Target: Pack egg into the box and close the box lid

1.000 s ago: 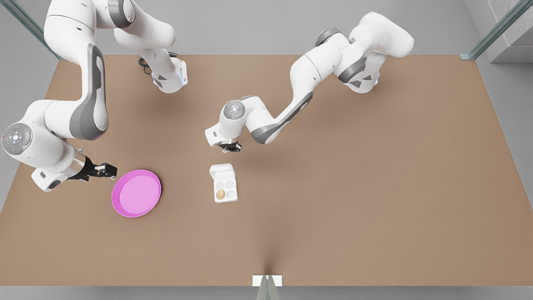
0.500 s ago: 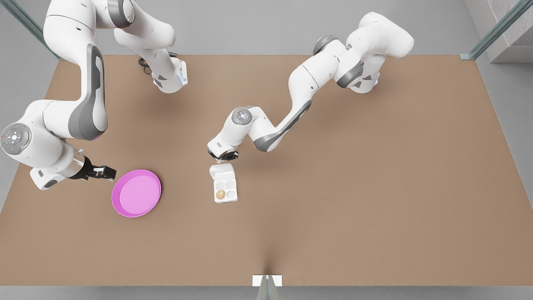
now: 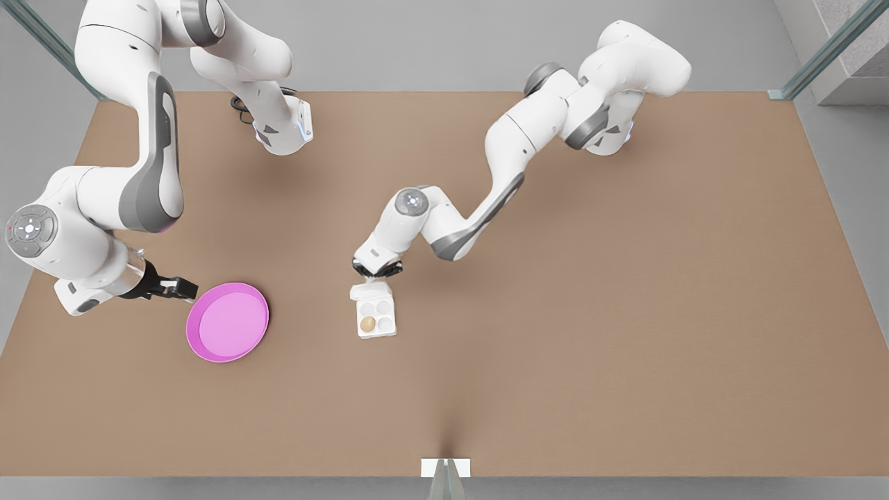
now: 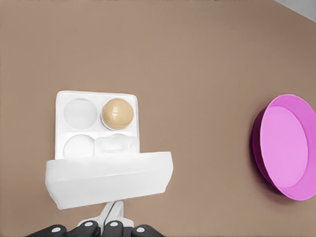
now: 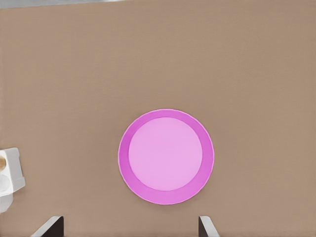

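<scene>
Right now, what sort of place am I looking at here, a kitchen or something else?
Likely a simulated robot test bench, not a kitchen: a bare brown table, two white arms, and just a white egg carton holding one egg beside a pink plate.

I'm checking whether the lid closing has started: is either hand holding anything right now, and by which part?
The left hand is at the far edge of the box lid, which is raised; a grip cannot be told. The right hand waits open beside the pink plate, holding nothing.
</scene>
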Motion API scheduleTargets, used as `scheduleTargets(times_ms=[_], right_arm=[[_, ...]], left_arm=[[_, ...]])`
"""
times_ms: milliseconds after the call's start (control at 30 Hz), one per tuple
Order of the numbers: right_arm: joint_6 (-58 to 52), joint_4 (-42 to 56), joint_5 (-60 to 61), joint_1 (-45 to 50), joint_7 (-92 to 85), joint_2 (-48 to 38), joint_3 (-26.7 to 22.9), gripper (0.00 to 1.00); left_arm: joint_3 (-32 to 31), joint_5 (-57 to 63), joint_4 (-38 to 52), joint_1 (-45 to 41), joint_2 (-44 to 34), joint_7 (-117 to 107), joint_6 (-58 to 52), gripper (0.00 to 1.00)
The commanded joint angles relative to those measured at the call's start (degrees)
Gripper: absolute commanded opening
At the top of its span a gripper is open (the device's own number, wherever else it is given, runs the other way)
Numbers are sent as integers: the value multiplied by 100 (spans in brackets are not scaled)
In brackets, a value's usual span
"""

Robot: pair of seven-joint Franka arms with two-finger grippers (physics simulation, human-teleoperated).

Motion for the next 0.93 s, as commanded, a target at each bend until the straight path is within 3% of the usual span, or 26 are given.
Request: scheduleTargets(times_ms=[0, 300, 333, 367, 467, 500, 533, 600, 667, 767, 900], right_arm=[[15, 4, -11, 0, 202, -7, 0, 100], [15, 4, -2, -35, 202, 2, 0, 100], [15, 12, -2, -35, 202, 2, 0, 100], [6, 74, 7, -35, 202, 2, 0, 100], [15, 74, 7, -44, 202, 2, 0, 100], [15, 74, 16, -44, 202, 2, 0, 100], [15, 83, 33, -53, 210, 2, 0, 100], [15, 83, 68, -53, 210, 2, 0, 100], [15, 91, 68, -53, 210, 37, 0, 100], [6, 206, 68, -44, 210, 116, 0, 100], [15, 206, 68, -53, 210, 143, 0, 100]], left_arm=[[-10, 4, 4, 54, -10, -201, 30, 21], [16, -14, 4, 309, -125, -42, -216, 21], [-36, -49, 4, 406, -414, -34, -743, 64], [-10, -58, -67, 520, -1056, -42, -1630, 100], [8, -234, -84, 2049, -2233, 3234, -4856, 100], [297, -207, -93, 2419, -2506, 4281, -5656, 100], [1018, -234, -93, 2436, -2717, 5037, -6087, 100], [852, -181, -1700, 3147, -4105, 5169, -5991, 100], [368, 21, -2290, 3816, -4905, 5380, -6008, 100], [359, 39, -3396, 4203, -5942, 5407, -5465, 100], [368, 30, -3538, 4308, -6084, 5407, -5472, 100]])
